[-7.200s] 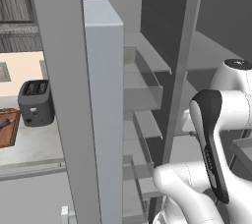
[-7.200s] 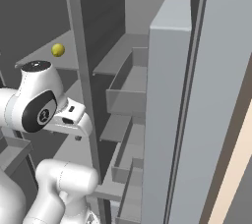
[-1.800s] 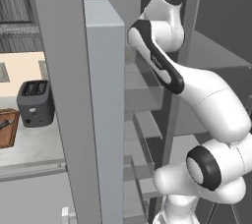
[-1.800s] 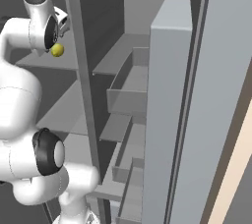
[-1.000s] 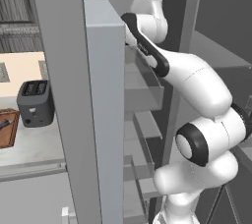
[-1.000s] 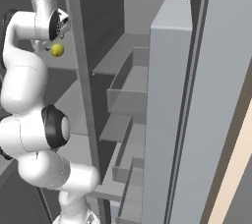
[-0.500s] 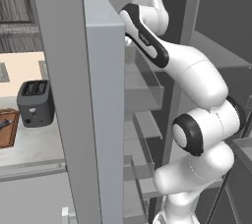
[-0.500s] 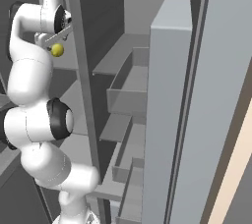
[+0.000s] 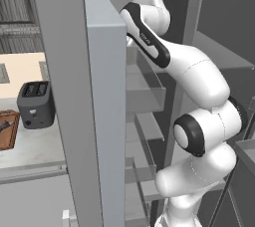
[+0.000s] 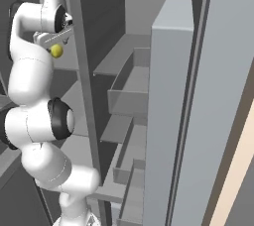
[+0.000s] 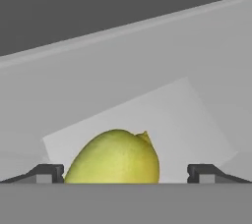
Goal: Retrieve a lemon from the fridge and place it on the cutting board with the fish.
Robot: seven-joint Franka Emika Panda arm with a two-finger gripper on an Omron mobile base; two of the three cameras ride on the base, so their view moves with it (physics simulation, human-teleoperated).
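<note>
Reddish-brown wood marks the far left of the left base view: the cutting board (image 9: 7, 130) lies on the counter, cut off by the frame edge, with a thin dark sliver on it that may be the fish (image 9: 5, 125), too small to be sure. Just beside it stands a dark grey toaster (image 9: 35, 104). Moving right, the fridge (image 9: 104, 116) has its door swung open, and the arm reaches high into the upper shelf area.

In the right base view the lemon (image 10: 56, 50) shows yellow directly under the hand, on an upper shelf. In the hand view the lemon (image 11: 114, 158) lies between the two dark fingertips, and the gripper (image 11: 125, 171) has its jaws spread wide, clear of the fruit only on the right side and holding nothing.

The step in hand appears to be the grasp of the lemon. Next, the jaws likely need to close on it, perhaps after easing a little lower.

The lemon's underside is cut off, so how deep the fingers reach is unclear.
</note>
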